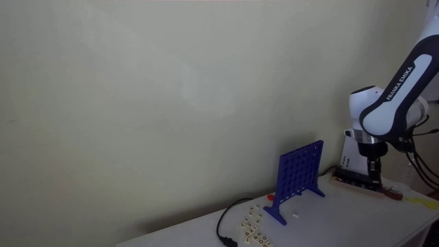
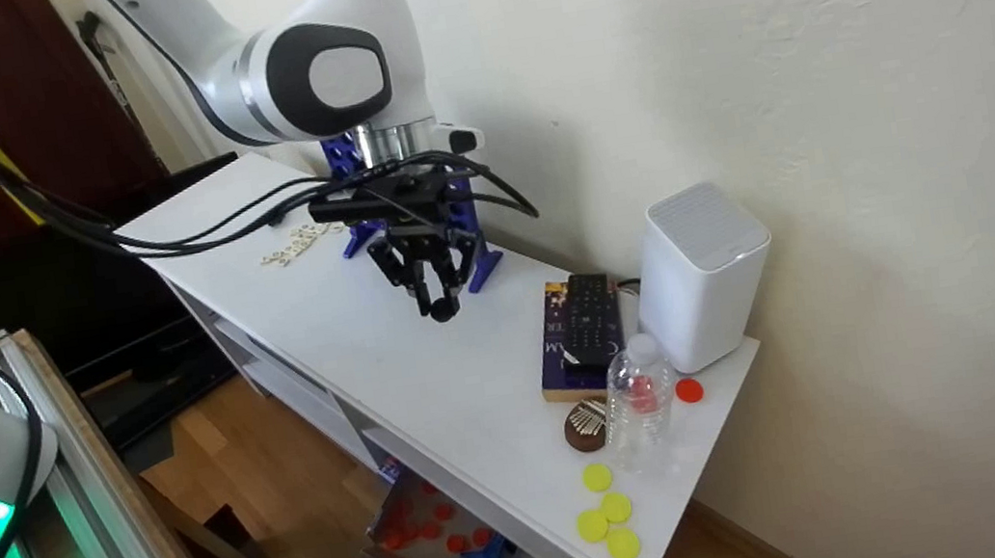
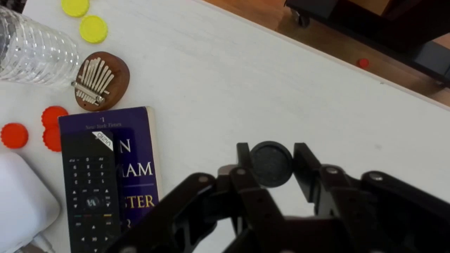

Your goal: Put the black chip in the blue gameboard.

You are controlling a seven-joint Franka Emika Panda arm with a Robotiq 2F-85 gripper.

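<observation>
The black chip [image 3: 270, 164] is a round disc pinched between the two fingertips of my gripper [image 3: 272, 154] in the wrist view. The chip [image 2: 443, 310] also shows at the tips of my gripper [image 2: 436, 301] in an exterior view, held above the white table. The blue gameboard [image 1: 299, 169] stands upright on its feet near the wall. In an exterior view the blue gameboard [image 2: 485, 268] is partly hidden behind the arm and gripper. My gripper [image 1: 376, 181] is apart from the board, and there the chip cannot be made out. The board is outside the wrist view.
A book [image 3: 140, 175] with a black remote [image 3: 88, 189], a thumb piano [image 3: 116, 80], a clear bottle [image 2: 641, 400] and a white box [image 2: 703, 289] stand near the wall. Yellow chips [image 2: 616, 507], red chips [image 3: 14, 135] and letter tiles [image 1: 252, 230] lie on the table.
</observation>
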